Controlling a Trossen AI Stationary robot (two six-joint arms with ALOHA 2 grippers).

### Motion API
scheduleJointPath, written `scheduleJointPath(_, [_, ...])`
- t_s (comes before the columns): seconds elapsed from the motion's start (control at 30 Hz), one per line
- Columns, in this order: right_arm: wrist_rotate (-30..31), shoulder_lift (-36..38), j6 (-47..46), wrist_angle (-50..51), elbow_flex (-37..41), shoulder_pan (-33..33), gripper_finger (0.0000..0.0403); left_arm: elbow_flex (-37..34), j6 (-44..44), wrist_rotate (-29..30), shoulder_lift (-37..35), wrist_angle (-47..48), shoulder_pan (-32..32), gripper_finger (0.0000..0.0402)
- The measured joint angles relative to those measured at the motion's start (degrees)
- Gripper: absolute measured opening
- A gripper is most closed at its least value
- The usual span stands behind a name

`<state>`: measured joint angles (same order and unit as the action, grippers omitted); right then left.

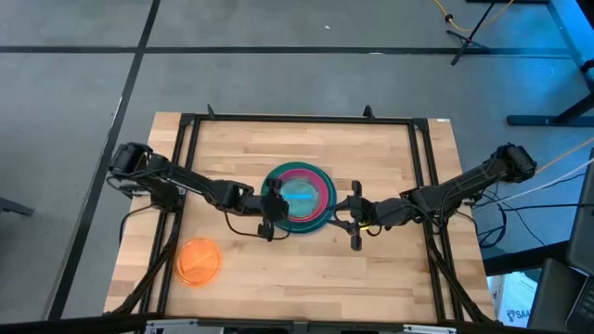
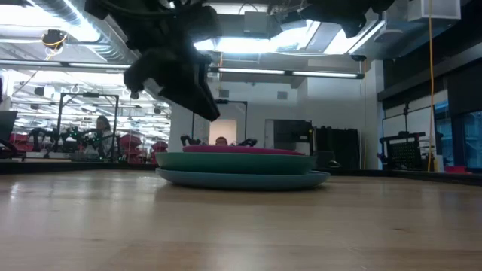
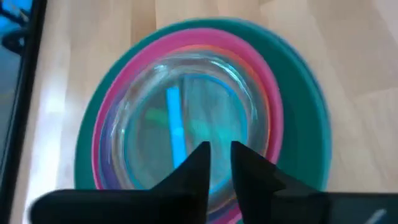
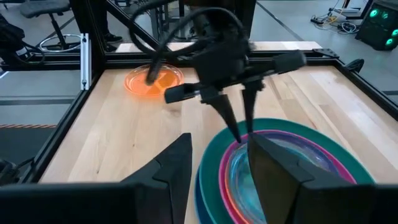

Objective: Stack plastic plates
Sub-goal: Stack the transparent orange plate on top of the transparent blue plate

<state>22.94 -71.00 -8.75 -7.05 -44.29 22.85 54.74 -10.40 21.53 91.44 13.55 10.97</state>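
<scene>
A stack of plastic plates [image 1: 299, 195] rests on the table's middle: blue lowest, then teal, magenta, and small translucent ones on top. In the low view the stack [image 2: 241, 169] sits flat. One small orange plate [image 1: 198, 261] lies alone toward the near left corner. My left gripper [image 1: 271, 209] hangs over the stack's left part, fingers pointing down with a narrow gap [image 3: 217, 155], tips clear above the top plate [image 2: 215, 113]. My right gripper [image 1: 353, 218] waits just right of the stack, partly open [image 4: 221, 162].
A black frame [image 1: 190, 125] runs along the table's far, left and right sides. Bare wood lies between the stack and the near edge. The lone orange plate [image 4: 152, 81] is the only other object on the table.
</scene>
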Motion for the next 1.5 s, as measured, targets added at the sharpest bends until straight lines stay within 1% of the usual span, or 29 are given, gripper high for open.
scheduleJointPath(0.13, [-0.01, 0.00, 0.03, 0.00, 0.00, 0.00, 0.0150, 0.14, 1.27, -3.64, 0.00, 0.67, -0.20, 0.0099])
scheduleJointPath(0.23, [0.00, 0.00, 0.04, 0.02, 0.00, 0.00, 0.0150, 2.99, 3.63, -3.93, -0.78, 7.74, 1.27, 0.0123])
scheduleJointPath(0.33, [0.00, 0.00, 0.16, -0.02, 0.00, 0.00, 0.0150, 8.28, 8.90, -4.66, -2.25, 16.72, 3.70, 0.0133])
scheduleJointPath(0.43, [0.27, 0.00, 1.84, -0.77, 0.00, 0.00, 0.0150, 11.74, 16.85, -6.70, -2.32, 24.41, 7.17, 0.0132])
scheduleJointPath(0.57, [1.51, 0.00, 5.08, -2.58, -0.02, 0.00, 0.0150, 13.09, 29.19, -7.52, -2.38, 29.56, 12.84, 0.0132])
scheduleJointPath(0.8, [1.49, 0.00, 4.34, -3.94, -0.02, 0.00, 0.0150, 9.98, 55.30, -7.72, -2.15, 30.86, 23.99, 0.0131])
scheduleJointPath(0.9, [1.46, 0.00, 4.26, -7.74, -0.02, 0.00, 0.0150, 9.34, 63.92, -6.85, -0.82, 30.99, 29.08, 0.0131])
scheduleJointPath(1.0, [0.13, -0.53, 4.59, -11.81, -0.07, 0.00, 0.0150, 9.33, 72.18, -6.47, 1.15, 30.36, 33.01, 0.0128])
scheduleJointPath(1.07, [-0.45, -1.41, 4.74, -13.52, -0.07, 0.00, 0.0150, 9.63, 77.18, -7.05, 2.71, 30.77, 34.68, 0.0125])
scheduleJointPath(1.1, [-0.79, -1.85, 4.74, -14.15, -0.07, 0.00, 0.0150, 9.96, 79.42, -8.27, 3.53, 30.55, 35.26, 0.0124])
scheduleJointPath(1.27, [-3.58, -4.18, 4.61, -14.60, -0.06, 0.02, 0.0150, 13.10, 88.45, -16.68, 7.54, 31.61, 36.97, 0.0116])
scheduleJointPath(1.33, [-5.29, -4.98, 4.28, -15.67, -0.04, 0.07, 0.0150, 14.69, 91.23, -18.43, 8.85, 34.80, 37.37, 0.0115])
scheduleJointPath(1.43, [-9.35, -5.11, 2.46, -15.87, -0.04, 0.07, 0.0150, 17.04, 95.00, -19.66, 10.97, 42.43, 37.94, 0.0115])
scheduleJointPath(1.5, [-11.10, -5.11, 0.98, -15.37, -0.04, 0.07, 0.0150, 17.53, 97.41, -20.38, 12.04, 45.85, 38.54, 0.0115])
